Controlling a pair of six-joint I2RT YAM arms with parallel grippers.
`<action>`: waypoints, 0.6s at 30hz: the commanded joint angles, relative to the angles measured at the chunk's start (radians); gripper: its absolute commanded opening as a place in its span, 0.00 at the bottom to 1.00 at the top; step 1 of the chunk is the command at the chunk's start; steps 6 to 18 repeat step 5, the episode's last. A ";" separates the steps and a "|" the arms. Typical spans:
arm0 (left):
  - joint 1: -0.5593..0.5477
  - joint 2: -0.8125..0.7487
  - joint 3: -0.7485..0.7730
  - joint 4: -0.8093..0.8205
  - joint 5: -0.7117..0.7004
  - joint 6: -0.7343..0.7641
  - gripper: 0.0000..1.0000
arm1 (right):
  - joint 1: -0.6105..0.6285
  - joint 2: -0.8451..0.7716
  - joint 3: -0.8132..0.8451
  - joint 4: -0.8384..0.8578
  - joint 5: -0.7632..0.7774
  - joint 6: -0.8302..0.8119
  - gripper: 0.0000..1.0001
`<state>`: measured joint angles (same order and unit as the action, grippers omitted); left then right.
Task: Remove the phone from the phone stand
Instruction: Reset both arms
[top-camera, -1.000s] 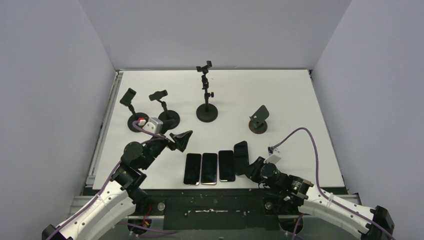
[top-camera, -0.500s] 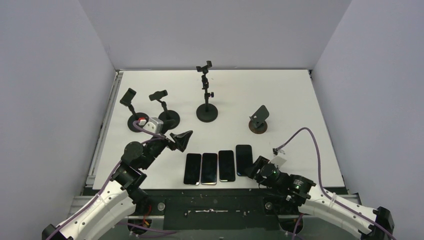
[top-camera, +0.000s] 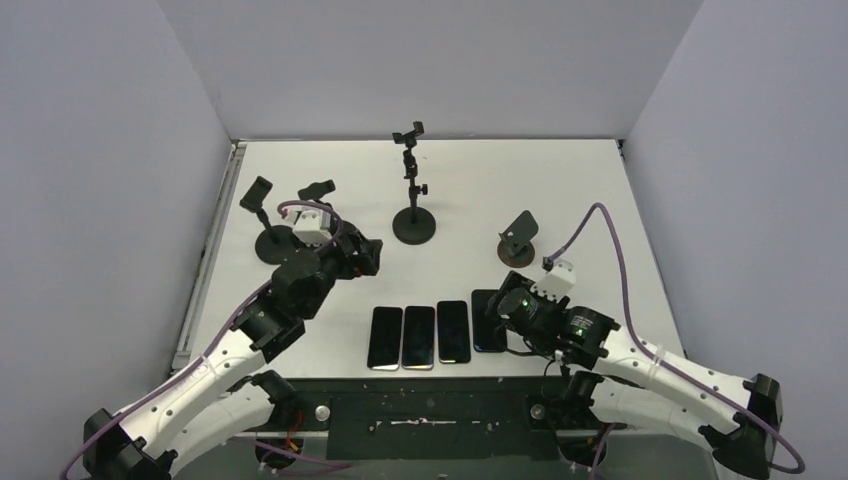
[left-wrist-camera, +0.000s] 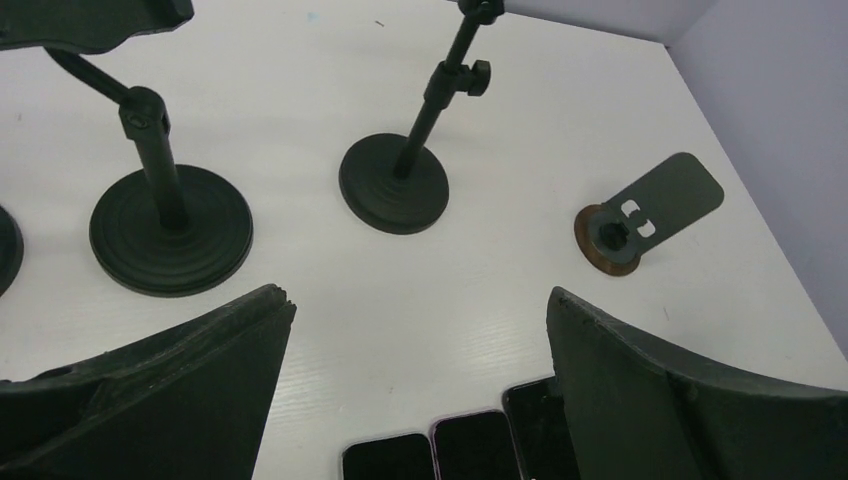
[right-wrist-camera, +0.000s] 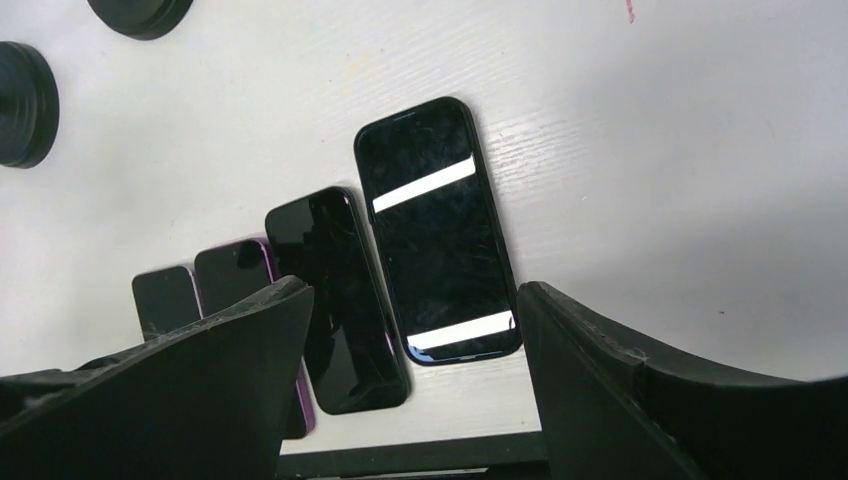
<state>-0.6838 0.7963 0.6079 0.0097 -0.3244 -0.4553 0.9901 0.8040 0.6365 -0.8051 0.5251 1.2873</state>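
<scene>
White table (top-camera: 600, 200) lies under everything we see. At the far left stand two short clamp stands (top-camera: 262, 215), the second partly hidden behind our left arm (top-camera: 290, 300). Our left claw (left-wrist-camera: 420, 300) hangs above the table near them, its jaws spread wide with nothing between them. Past its fingers (left-wrist-camera: 160, 395) we look out over bare table toward the stands.

Near the middle, toward the back, the tall stand (top-camera: 411, 190) rises upright. In front of it, close to the near edge, four phones (top-camera: 418, 337) lie flat side by side, screens up.

The phone (right-wrist-camera: 435, 230) lies flat on the table at the right end of that row. It sits just beside its neighbour, a little farther back, and well apart from every stand. Our right claw (right-wrist-camera: 415, 290) hovers over it with jaws wide. In the wrist view we see one finger on each side of the phone and neither touching it. Behind that, to the right, the plate stand (top-camera: 519, 238) leans tilted on its brown foot.
</scene>
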 joint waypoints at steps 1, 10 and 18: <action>-0.045 0.015 0.078 -0.130 -0.203 -0.126 0.97 | 0.009 0.020 0.046 -0.008 0.107 -0.051 0.77; -0.067 0.057 0.128 -0.205 -0.277 -0.175 0.97 | 0.011 -0.047 0.021 0.085 0.096 -0.100 0.82; -0.067 0.057 0.128 -0.205 -0.277 -0.175 0.97 | 0.011 -0.047 0.021 0.085 0.096 -0.100 0.82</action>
